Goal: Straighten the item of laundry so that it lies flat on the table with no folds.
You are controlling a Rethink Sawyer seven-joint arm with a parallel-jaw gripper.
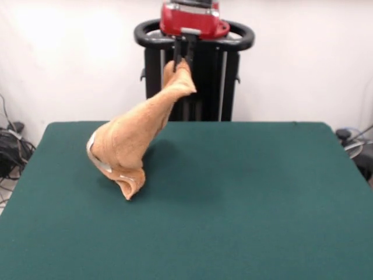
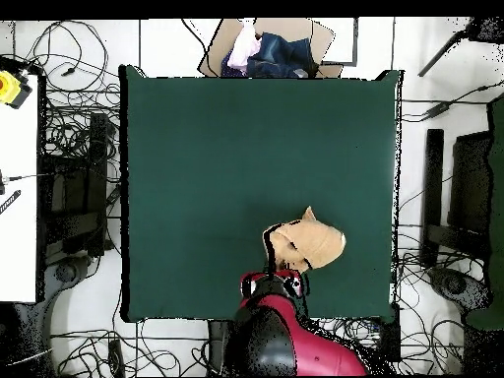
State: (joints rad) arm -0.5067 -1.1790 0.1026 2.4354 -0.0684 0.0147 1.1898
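The robot's gripper (image 1: 184,58), its two dark fingers pressed together on a corner of the towel (image 1: 131,140), holds the cloth up off the table (image 1: 245,198) in front of the black pedestal (image 1: 204,76). From the pinch the towel hangs in a twisted drape toward 7 o'clock in the front view, its lower end bunched on the green top. Seen from overhead, the towel (image 2: 310,243) lies at about 5 o'clock on the table (image 2: 217,148), just above the red arm (image 2: 295,340). A cardboard box (image 2: 271,49) of clothes sits beyond the table's 12 o'clock edge.
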